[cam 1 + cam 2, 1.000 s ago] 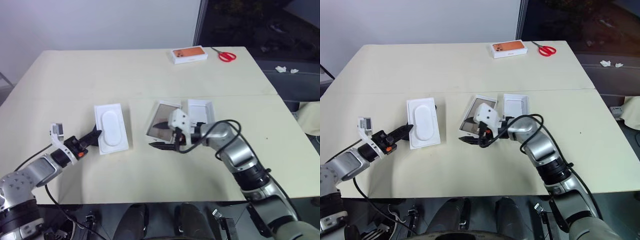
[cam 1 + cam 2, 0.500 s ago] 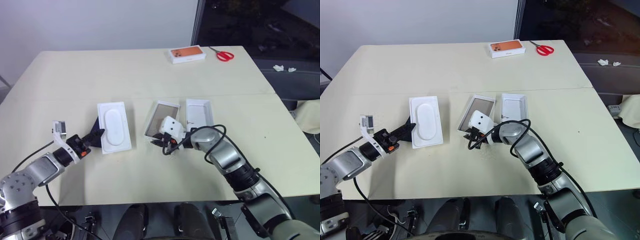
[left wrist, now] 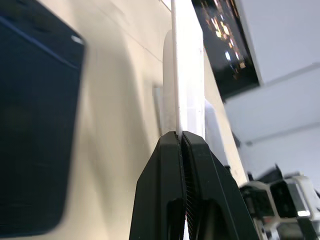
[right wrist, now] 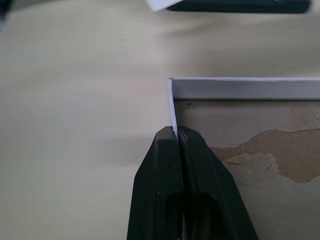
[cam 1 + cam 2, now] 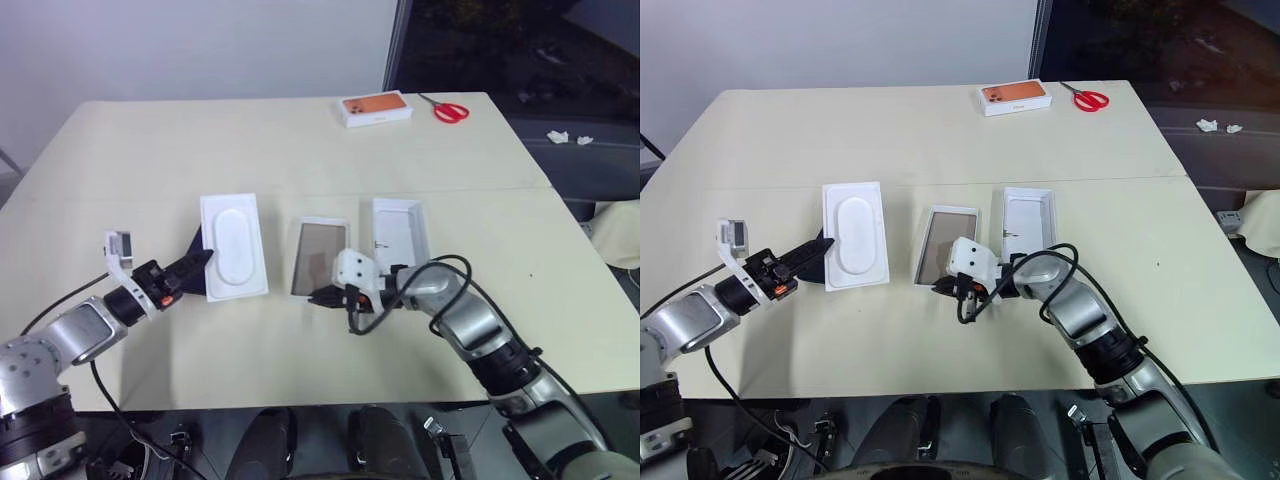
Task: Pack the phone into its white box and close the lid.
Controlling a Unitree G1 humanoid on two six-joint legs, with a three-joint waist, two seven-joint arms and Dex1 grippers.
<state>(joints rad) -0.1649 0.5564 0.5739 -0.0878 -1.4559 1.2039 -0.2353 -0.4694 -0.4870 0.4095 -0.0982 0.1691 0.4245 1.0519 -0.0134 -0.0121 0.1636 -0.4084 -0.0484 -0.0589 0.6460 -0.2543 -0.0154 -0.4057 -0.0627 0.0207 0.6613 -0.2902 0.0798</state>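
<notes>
The white box [image 5: 320, 256], tan floor up, lies flat at the table's middle. My right gripper [image 5: 318, 296] is shut on its near wall, close to a corner [image 4: 173, 112]. Beside the box on the right rests the lid [image 5: 400, 228], its white inside facing up. To the left, my left gripper [image 5: 204, 258] is shut on the edge of a thin white moulded insert [image 5: 234, 246]. The dark phone [image 3: 35, 125] lies on the table by that gripper, partly hidden under the insert.
A white box with an orange face [image 5: 377, 108] and red scissors [image 5: 452, 108] lie at the table's far edge. The table's near edge [image 5: 300, 400] runs just behind both arms.
The box was turned askew with my right gripper open around its near end; now it lies straighter and the gripper has shut on its wall. The left gripper has carried the insert slightly right.
</notes>
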